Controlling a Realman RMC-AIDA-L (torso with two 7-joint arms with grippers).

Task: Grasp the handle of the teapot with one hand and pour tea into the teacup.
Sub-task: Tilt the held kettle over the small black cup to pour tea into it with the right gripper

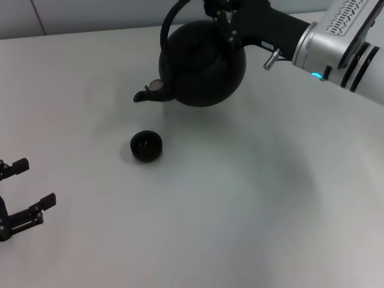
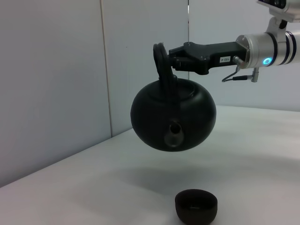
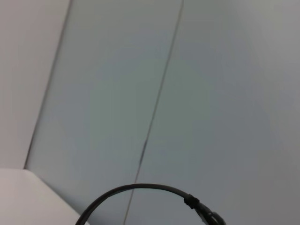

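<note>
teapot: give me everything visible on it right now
The teapot is round, matte black, with a short curved spout and a tall arched handle. It hangs clear above the white table, held only by the right gripper clamped on the handle. Its spout points toward the teacup, which sits lower and apart. No liquid is visible.

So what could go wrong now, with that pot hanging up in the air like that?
1. The teapot hangs from its thin handle alone, held by the right gripper, so it might swing or slip.
2. The spout is not clearly above the small teacup; tipping from here could spill tea onto the table.
3. The cup looks light and stands free, so a low spout might knock it.
The left gripper rests open, far aside.
</note>
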